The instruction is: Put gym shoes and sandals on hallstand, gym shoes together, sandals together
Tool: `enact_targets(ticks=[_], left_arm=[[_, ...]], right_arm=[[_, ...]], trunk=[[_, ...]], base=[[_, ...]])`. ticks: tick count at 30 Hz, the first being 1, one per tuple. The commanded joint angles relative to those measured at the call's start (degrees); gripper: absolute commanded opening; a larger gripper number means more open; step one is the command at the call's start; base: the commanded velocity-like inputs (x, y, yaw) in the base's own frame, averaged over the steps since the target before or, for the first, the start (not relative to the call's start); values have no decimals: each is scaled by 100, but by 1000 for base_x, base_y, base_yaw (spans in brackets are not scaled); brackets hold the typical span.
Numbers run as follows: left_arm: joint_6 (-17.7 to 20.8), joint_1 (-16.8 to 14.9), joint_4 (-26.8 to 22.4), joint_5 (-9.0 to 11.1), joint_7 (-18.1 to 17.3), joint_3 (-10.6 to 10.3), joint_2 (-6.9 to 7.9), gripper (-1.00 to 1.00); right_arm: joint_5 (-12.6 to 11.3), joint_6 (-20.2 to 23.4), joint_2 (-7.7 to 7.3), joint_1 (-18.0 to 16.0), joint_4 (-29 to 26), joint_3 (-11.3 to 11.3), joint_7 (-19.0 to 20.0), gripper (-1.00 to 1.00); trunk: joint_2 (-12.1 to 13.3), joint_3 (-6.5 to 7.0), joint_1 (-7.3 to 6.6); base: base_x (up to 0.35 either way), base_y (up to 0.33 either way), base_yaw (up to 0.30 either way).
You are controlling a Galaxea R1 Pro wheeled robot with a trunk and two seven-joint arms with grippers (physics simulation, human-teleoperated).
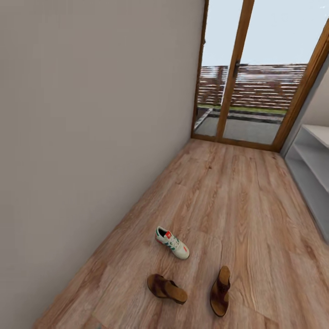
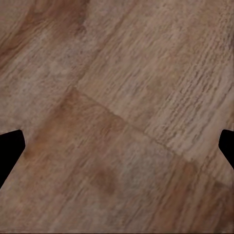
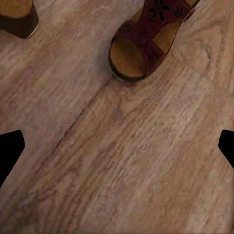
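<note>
- Footwear lies on the corridor floor (image 1: pixel 237 201) ahead of you: one gym shoe (image 1: pixel 172 242) nearer the left wall, and closer in, the two sandals – the left sandal (image 1: pixel 166 288) and the right sandal (image 1: pixel 220 291), set apart from each other with bare planks between.
- The hallstand (image 1: pixel 310 169) stands along the right edge of the head view, its pale shelves open toward the corridor – that is your drop-off.
- The right gripper (image 3: pixel 117 146) has its fingers spread wide and empty, looking down at planks with the right sandal (image 3: pixel 146 39) just ahead; the left gripper (image 2: pixel 117 146) is equally wide, over bare floor.
- Take the right sandal first, I judge: line the right arm up along its length, then close across the narrow sides, low at the sole.
- Lower slowly; the strap is soft and may slip, so grip the footbed edges.
- Only one gym shoe is in sight, so plan to look for the second later.
</note>
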Motion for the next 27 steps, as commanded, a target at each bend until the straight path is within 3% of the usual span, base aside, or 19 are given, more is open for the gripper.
enact_targets(ticks=[1, 27], left_arm=[[-18, -4, 6, 51, -5, -10, 0, 100], [-18, -5, 8, 52, -5, -10, 0, 100]], right_arm=[[37, -15, -1, -1, 2, -2, -3, 100], [37, -15, -1, -1, 3, -2, -3, 100]], trunk=[[-2, -4, -2], [-2, -4, -2]], base=[[-58, -113, 279], [-6, -12, 278]])
